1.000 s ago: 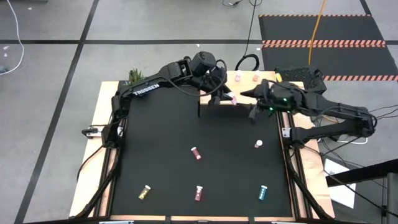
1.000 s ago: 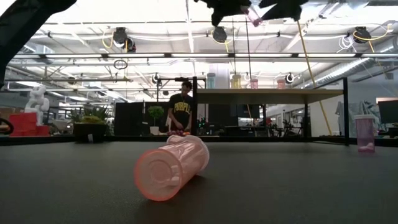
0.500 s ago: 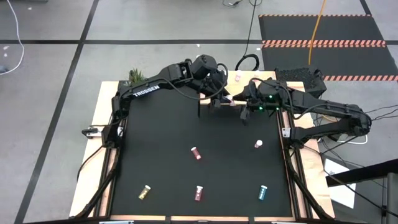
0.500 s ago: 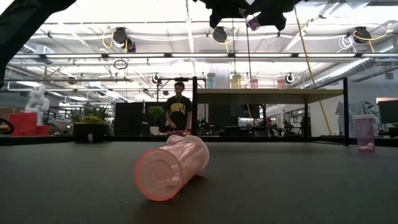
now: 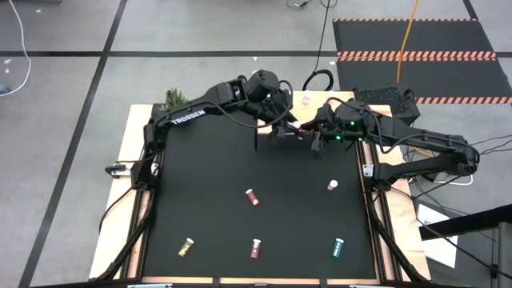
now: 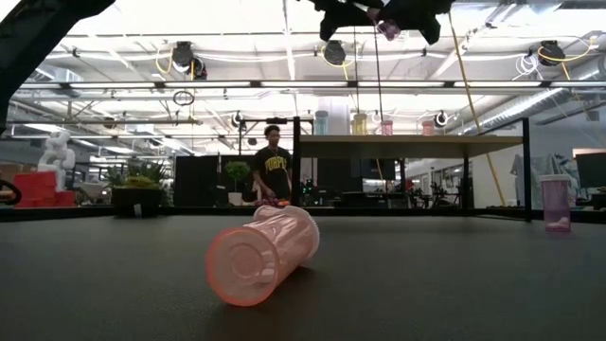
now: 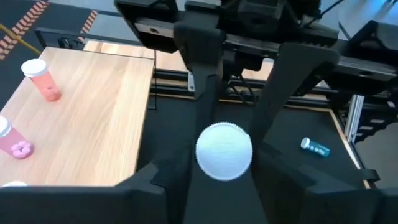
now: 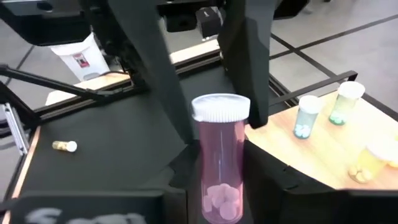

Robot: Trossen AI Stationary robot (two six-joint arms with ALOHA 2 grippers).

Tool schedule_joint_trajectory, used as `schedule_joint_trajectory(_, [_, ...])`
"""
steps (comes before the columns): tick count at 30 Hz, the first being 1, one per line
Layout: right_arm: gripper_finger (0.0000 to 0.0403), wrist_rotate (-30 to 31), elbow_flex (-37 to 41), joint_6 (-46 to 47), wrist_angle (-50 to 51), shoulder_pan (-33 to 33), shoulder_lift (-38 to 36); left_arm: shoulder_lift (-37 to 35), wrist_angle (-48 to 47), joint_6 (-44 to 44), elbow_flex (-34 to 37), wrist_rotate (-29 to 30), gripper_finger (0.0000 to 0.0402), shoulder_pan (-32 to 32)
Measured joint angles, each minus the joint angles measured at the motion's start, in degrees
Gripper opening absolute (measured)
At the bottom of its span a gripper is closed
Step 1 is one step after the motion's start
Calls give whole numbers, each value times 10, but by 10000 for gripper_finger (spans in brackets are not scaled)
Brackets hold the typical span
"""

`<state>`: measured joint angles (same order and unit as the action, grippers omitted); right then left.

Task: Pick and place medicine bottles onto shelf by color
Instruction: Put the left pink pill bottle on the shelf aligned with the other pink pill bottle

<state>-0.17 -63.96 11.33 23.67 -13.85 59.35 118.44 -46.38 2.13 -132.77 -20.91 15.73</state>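
**A:** Right hand [image 5: 309, 134], upper middle of the high view. Grip?

**B:** Narrow. In its wrist view both fingers [image 8: 177, 177] press the lower body of the pink bottle [image 8: 221, 168], which is held aloft, clear of the counter [image 5: 208, 184].

**A:** Left hand [image 5: 286, 128]?

**B:** Nose to nose with the right one, at the bottle's cap end. I cannot tell whether it grips or stands clear. Its wrist view looks straight onto the white cap [image 7: 224, 151].

**A:** So, the long axis?

**B:** It stands steeply, cap up. The base is in the right hand and the cap points at the left hand. In the high view that is a short slant, cap at the upper left.

**A:** Shelf [image 7: 93, 112]?

**B:** Just above both hands in the high view, toward the top edge. In the low view the hands hang at the top of the frame, higher than the shelf top.

**A:** Anything on it?

**B:** Two pink ones [image 7: 40, 78] at the left edge of the left wrist view. A teal pair [image 8: 306, 118] and a yellow one [image 8: 373, 158] sit at the right of the right wrist view.

**A:** Next move, as you judge it?

**B:** This reads as a hand-over. If the right hand carries, the bottle must stay cap-up and travel a short way toward the pink pair. Both arms are near, and the right has the firmer hold. The risk is the cap snagging on the left hand.

**A:** And the rest?

**B:** Five bottles remain on the counter, lower in the high view, including a teal one [image 5: 338, 246].
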Motion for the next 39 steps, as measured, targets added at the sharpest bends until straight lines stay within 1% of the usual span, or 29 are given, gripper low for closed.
schedule_joint_trajectory(5, [90, 0, 0, 9, -12, -1, -5, -16, 10, -2, 0, 4, 246, 4])
schedule_joint_trajectory(9, [94, 0, 0, 12, -59, -1, -12, -37, 9, 4, 0, 5, 312, 8])
schedule_joint_trajectory(12, [95, -9, 0, -2, -105, -1, -20, -46, -6, 38, 0, 4, 345, 7])
schedule_joint_trajectory(15, [95, -41, 0, -16, -166, -1, -29, -51, -8, 65, 0, -1, 358, 3])
schedule_joint_trajectory(18, [95, -83, 0, -24, -232, -2, -35, -51, 8, 85, 0, -2, 358, -6])
schedule_joint_trajectory(20, [95, -109, 0, -28, -272, -2, -35, -51, 31, 94, 0, -16, 351, -13])
schedule_joint_trajectory(22, [95, -121, 0, -29, -297, -2, -32, -51, 60, 100, 0, -34, 340, -22])
schedule_joint_trajectory(26, [95, -121, 0, -31, -295, -2, -30, -51, 120, 103, 0, -40, 307, -38])
schedule_joint_trajectory(29, [95, -123, -1, -35, -303, -2, -29, -51, 147, 95, 0, -49, 282, -40])
schedule_joint_trajectory(33, [95, -124, 0, -35, -309, -2, -29, -51, 145, 88, 0, -49, 252, -38])
schedule_joint_trajectory(39, [96, -121, 0, -37, -312, -2, -28, -51, 151, 34, 0, -52, 194, -27])
